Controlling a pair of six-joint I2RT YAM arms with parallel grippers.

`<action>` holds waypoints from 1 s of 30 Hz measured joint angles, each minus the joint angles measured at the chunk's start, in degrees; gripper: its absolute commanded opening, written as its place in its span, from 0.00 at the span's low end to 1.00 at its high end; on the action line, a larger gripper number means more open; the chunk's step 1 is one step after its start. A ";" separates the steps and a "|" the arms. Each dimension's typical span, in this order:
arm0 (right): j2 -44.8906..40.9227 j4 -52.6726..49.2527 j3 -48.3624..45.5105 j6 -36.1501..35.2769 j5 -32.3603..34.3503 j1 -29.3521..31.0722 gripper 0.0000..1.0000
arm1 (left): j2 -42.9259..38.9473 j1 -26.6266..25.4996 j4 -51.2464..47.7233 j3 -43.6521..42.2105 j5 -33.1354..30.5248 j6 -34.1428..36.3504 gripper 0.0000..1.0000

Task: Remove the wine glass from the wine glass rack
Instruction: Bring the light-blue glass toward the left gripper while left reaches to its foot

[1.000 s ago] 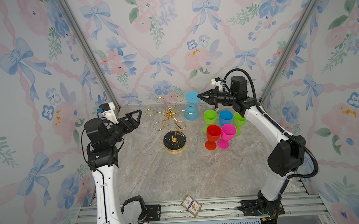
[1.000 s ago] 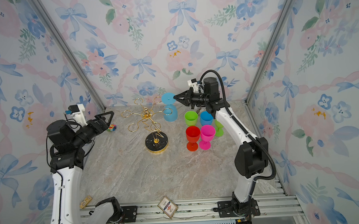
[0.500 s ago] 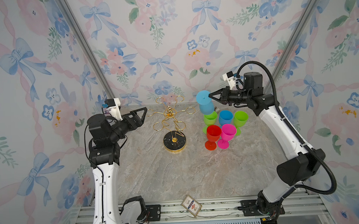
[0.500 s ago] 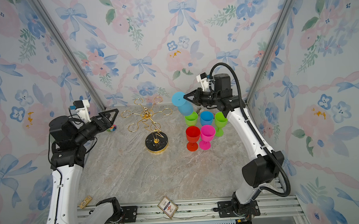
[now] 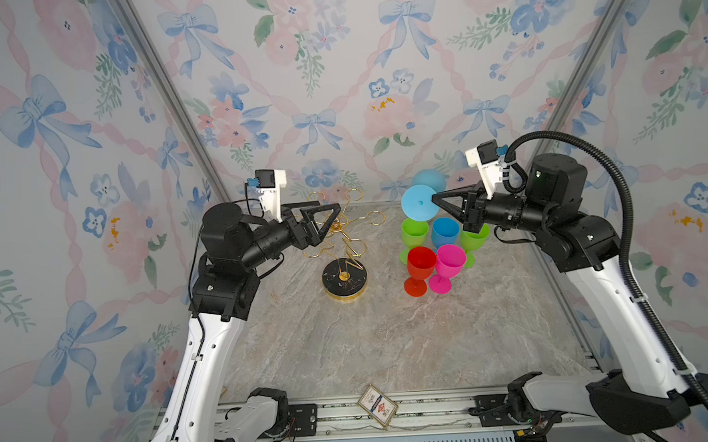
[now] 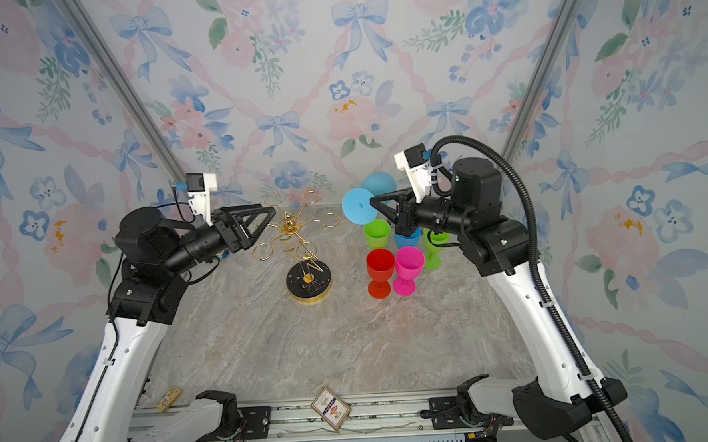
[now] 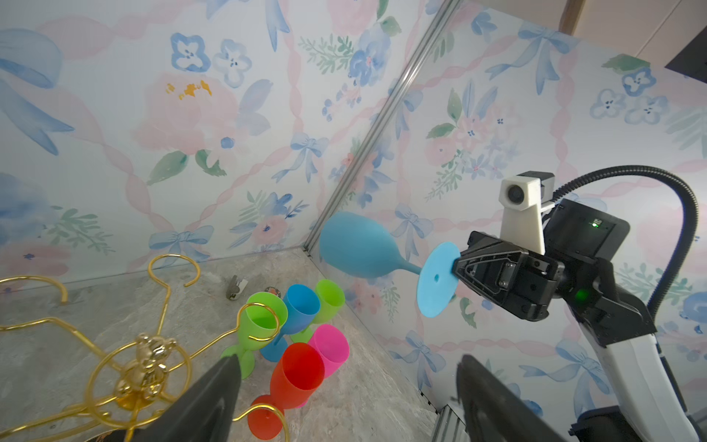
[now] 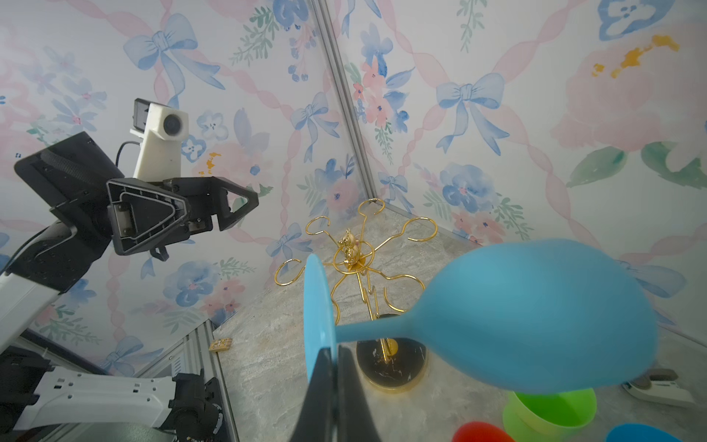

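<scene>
Right wrist view: right hand (image 8: 329, 354), fingers clamped on the rim of the round foot of the light blue wine glass (image 8: 535, 317). The glass lies sideways in the air. Both top views: glass held with its bowl toward the back wall, above the cluster of coloured cups (image 5: 421, 264), right of and apart from the gold wine glass rack (image 5: 344, 280). Rack stands upright on the marble counter (image 5: 392, 344). Left hand (image 5: 332, 224): fingers wide apart, raised just beside the rack's looped arms.
</scene>
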 measured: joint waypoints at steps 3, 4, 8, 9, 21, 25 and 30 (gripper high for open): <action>-2.25 0.35 -2.51 -2.03 0.42 1.03 0.00 | 1.25 -3.89 0.00 0.42 0.46 1.18 0.89; -2.86 0.37 -3.13 -2.62 0.68 1.44 0.00 | 1.70 -4.90 0.00 0.59 0.48 1.44 0.88; -5.60 0.96 -5.51 -4.96 1.31 3.72 0.00 | 4.33 -8.98 0.00 1.73 1.62 2.40 0.82; -6.21 1.09 -5.92 -5.38 1.49 4.24 0.00 | 5.16 -9.99 0.02 2.10 2.27 2.62 0.82; -9.22 4.11 -9.79 -6.32 0.59 6.19 0.00 | 9.49 -18.51 0.00 6.32 7.63 7.06 0.73; -9.27 4.55 -9.94 -6.21 0.48 6.36 0.00 | 10.27 -19.80 0.02 6.93 9.31 8.79 0.69; -9.35 5.73 -10.27 -5.46 -0.76 6.45 0.00 | 11.43 -20.98 -0.02 6.95 10.86 10.47 0.66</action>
